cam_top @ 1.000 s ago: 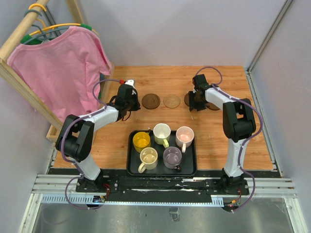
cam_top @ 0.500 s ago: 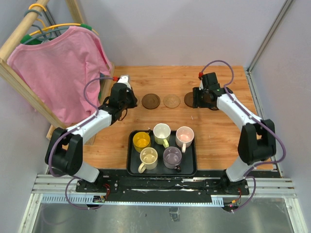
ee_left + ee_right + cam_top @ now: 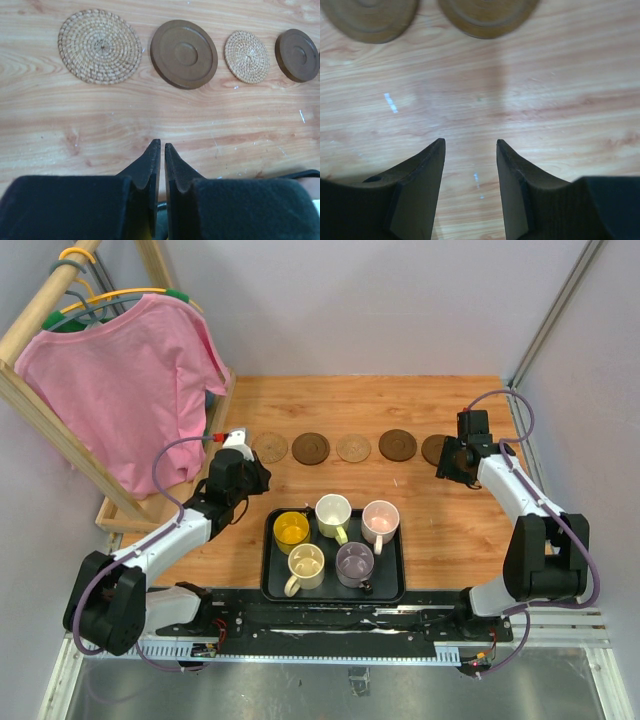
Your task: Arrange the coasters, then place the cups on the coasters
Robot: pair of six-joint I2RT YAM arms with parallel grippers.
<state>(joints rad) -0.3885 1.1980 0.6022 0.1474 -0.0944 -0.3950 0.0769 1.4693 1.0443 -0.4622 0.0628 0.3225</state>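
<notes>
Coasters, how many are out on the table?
5, in a row beyond the tray: left tan coaster, left brown coaster, middle tan coaster, right brown coaster, and the rightmost coaster, partly hidden behind the right gripper.

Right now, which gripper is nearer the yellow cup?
Left. The left gripper is just beyond the tray's far-left corner, close to the yellow cup. The right gripper is by the rightmost coaster, far to the right.

Bright, even light from above; shadows on the wooden surface [image 3: 450, 530] are soft and short. The left wrist view is sharp. In the right wrist view the far coasters [image 3: 370, 15] are blurred.
</notes>
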